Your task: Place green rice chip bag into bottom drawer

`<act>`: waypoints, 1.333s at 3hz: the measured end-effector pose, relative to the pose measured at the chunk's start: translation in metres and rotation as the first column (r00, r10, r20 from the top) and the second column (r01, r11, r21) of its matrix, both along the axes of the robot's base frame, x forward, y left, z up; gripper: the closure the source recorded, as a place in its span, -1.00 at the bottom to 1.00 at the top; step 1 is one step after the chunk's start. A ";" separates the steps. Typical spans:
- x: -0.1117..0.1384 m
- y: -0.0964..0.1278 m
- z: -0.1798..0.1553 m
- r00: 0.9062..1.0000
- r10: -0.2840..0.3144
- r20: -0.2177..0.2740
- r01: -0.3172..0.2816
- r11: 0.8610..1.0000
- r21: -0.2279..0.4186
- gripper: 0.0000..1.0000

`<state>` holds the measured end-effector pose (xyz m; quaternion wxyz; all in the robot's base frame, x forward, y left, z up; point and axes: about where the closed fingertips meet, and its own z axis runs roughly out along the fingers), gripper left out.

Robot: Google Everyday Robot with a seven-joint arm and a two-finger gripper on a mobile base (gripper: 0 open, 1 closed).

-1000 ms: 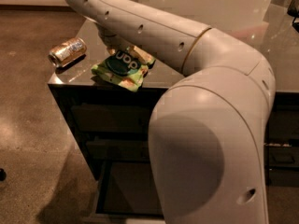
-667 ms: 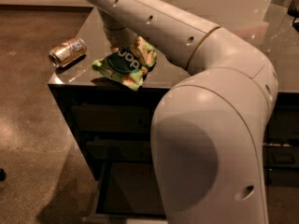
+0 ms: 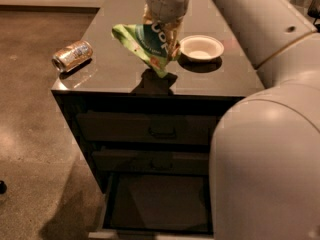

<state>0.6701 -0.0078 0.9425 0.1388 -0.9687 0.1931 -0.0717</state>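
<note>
The green rice chip bag [image 3: 146, 43] hangs in the air above the cabinet top, tilted, its lower corner just over its own shadow. My gripper [image 3: 162, 21] comes down from the top of the view and is shut on the bag's upper part; the arm's wrist covers most of the fingers. The bottom drawer [image 3: 155, 204] stands pulled out at the foot of the cabinet, with a dark flat floor and a pale front edge. My arm's large pale body hides the drawer's right part.
A gold-silver can [image 3: 72, 55] lies on its side at the cabinet top's left edge. A white bowl [image 3: 201, 47] sits on the top to the right of the bag. Two shut drawers with bar handles [image 3: 162, 132] sit above the open one. Brown floor spreads to the left.
The bag lay flat on the cabinet top; now it is held up off the surface. The arm has swung away and the bowl shows.
</note>
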 end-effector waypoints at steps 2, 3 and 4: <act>-0.039 -0.102 -0.050 0.920 -0.225 -0.321 0.321 0.901 0.291 0.64; -0.073 -0.202 -0.066 0.815 -0.373 -0.443 0.536 0.776 0.332 0.77; -0.064 -0.194 -0.066 0.825 -0.376 -0.422 0.529 0.775 0.344 1.00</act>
